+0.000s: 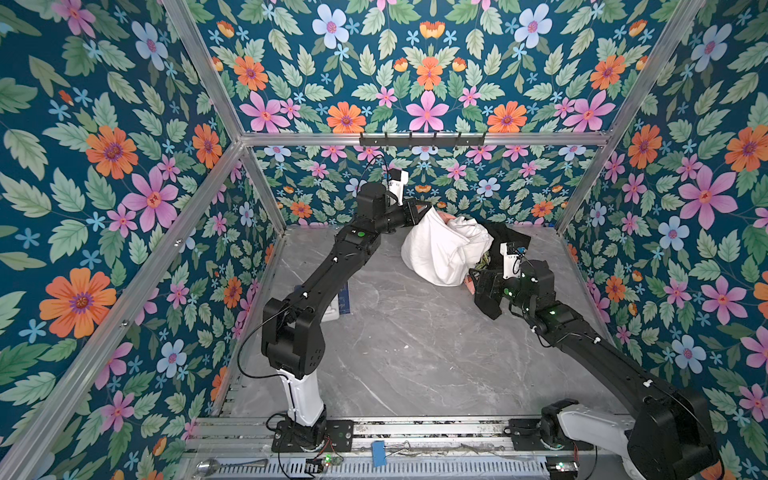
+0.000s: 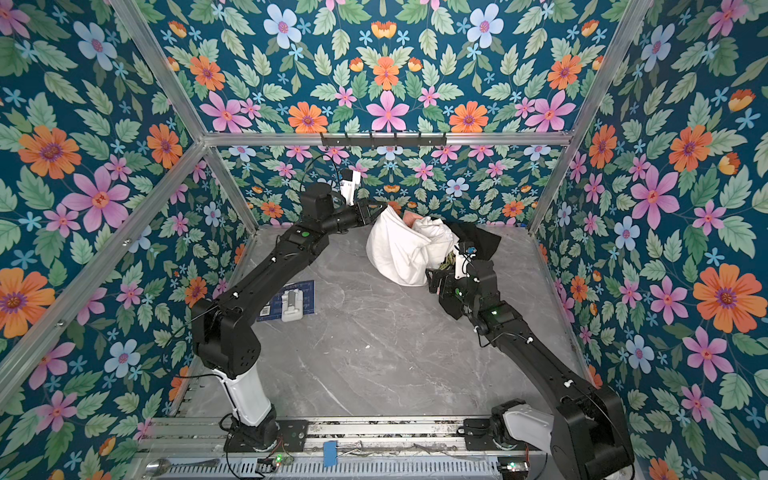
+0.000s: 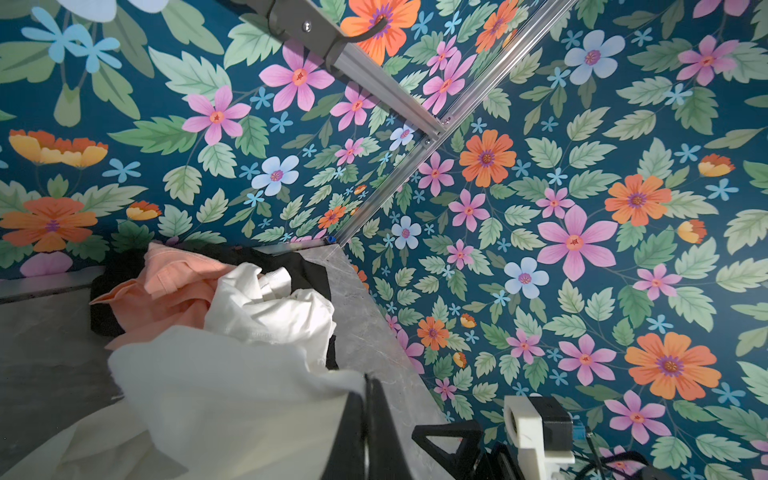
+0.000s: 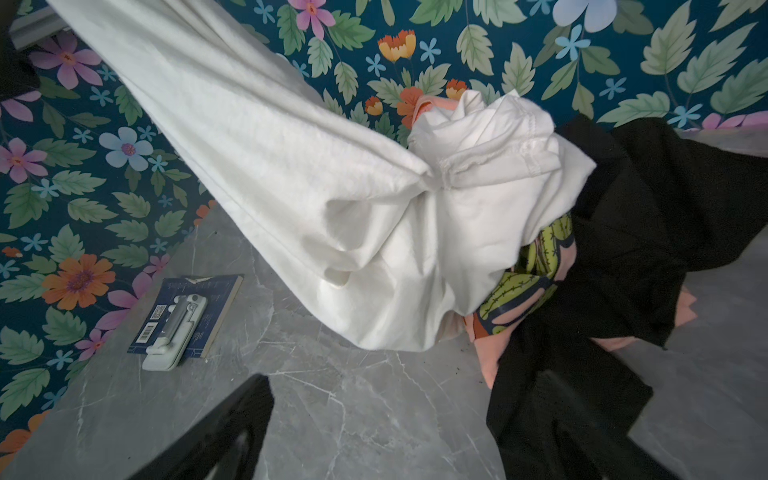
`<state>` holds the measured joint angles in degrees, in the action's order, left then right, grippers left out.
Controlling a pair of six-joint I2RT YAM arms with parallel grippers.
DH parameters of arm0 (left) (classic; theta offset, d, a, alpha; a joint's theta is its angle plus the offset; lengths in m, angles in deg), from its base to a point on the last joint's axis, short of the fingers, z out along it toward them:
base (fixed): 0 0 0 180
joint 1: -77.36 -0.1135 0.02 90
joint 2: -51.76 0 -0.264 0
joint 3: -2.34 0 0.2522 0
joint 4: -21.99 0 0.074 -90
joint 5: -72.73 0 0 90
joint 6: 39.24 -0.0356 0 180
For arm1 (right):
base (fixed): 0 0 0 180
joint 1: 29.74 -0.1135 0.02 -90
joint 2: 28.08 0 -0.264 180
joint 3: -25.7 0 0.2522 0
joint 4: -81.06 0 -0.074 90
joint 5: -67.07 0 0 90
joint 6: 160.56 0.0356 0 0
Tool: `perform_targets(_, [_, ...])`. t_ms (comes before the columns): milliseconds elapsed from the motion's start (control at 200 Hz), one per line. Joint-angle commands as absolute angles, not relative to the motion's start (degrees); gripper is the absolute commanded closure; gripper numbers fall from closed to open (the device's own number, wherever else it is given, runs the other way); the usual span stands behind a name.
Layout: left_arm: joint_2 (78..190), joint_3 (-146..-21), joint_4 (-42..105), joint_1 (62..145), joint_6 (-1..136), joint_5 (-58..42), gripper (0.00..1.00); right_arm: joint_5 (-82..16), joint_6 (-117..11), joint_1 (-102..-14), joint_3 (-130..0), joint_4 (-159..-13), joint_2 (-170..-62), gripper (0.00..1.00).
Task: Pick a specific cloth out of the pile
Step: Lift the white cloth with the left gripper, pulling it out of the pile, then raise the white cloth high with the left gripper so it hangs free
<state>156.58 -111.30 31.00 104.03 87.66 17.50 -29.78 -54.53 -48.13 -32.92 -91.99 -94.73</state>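
The pile [image 1: 469, 249] lies at the back of the grey table. My left gripper [image 1: 424, 205] [image 3: 368, 388] is shut on a top edge of the white cloth [image 1: 440, 249] [image 2: 399, 249] [image 3: 232, 386] [image 4: 291, 166] and holds it stretched up above the table. The peach-pink printed shirt [image 3: 166, 282] [image 4: 519, 286] and the black garment [image 1: 513, 235] [image 4: 665, 208] lie under and behind the white cloth. My right gripper [image 1: 478, 278] [image 4: 399, 399] stands open at the pile's front right. One of its fingers [image 4: 249, 399] is over bare table, while the other is in front of the black fabric.
A blue booklet with a white device on it [image 2: 291, 305] [image 4: 187, 320] lies at the table's left side. A black hook rail [image 1: 422, 139] hangs on the back frame bar. Floral walls close in the back and both sides. A blue clip [image 1: 377, 453] sits on the front rail.
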Motion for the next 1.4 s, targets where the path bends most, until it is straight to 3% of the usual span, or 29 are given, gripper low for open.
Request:
perform_targets(0, [155.41,-111.99,25.47,104.16,86.88,17.94,1.00,-28.03,-55.75,-48.19,-33.49,-92.12,-93.89,0.01])
perform_targets(905, [155.91,-121.02,22.28,103.90,87.55,19.02,1.00,-25.22,-58.00,-48.20,-33.50,-92.07,-89.12,0.01])
perform_targets(1395, [159.69,-125.72,7.45,99.35,103.04,29.15,1.00,-29.86,-59.74,-48.19,-33.18,-92.50,-88.45,0.01])
